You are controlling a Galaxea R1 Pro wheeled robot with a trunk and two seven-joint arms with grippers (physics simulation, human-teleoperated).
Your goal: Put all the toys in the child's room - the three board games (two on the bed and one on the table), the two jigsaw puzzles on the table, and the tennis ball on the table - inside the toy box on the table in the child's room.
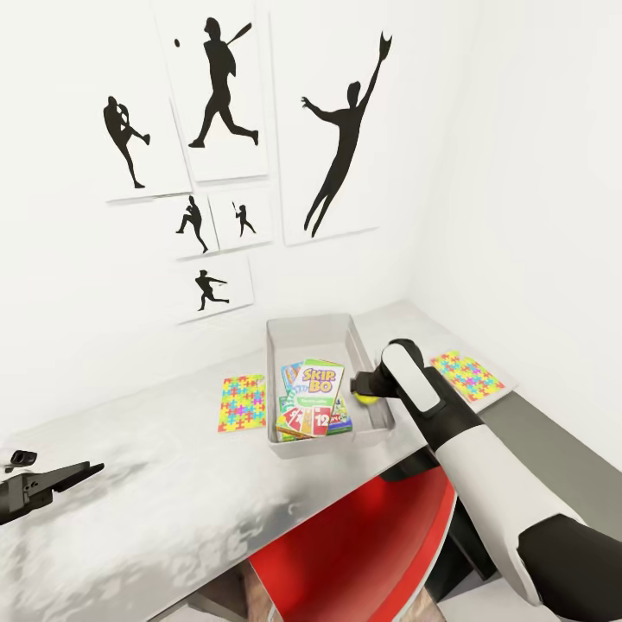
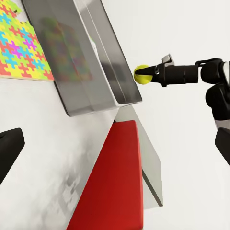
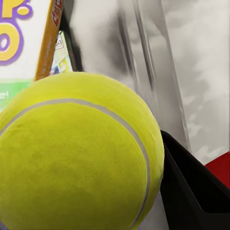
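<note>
Right gripper [image 1: 366, 393] hung over the toy box's right rim, fingers pinching the tennis ball [image 1: 366, 398]; the ball was mostly hidden behind the wrist in the head view, clear in the left wrist view [image 2: 142, 74] and huge in the right wrist view [image 3: 76, 153]. Only one dark finger [image 3: 191, 187] was visible beside the ball there. Toy box [image 1: 373, 406] sat near the desk's back edge, toward its right end. Board games [image 1: 314, 399] lay stacked inside it, "Skip-Bo" lid on top; the ones beneath were mostly covered, count hard to make out. One jigsaw puzzle [image 1: 240, 403] lay flat on the desk [image 1: 155, 484] just left of the box, the other jigsaw puzzle [image 1: 467, 375] toward the desk's right end, partly behind the right arm. Left gripper [image 1: 65, 478] hovered over the desk's left end, cut off by the frame; cannot tell if its fingers were spread. A red chair [image 1: 363, 553] was tucked at the desk's front edge.
</note>
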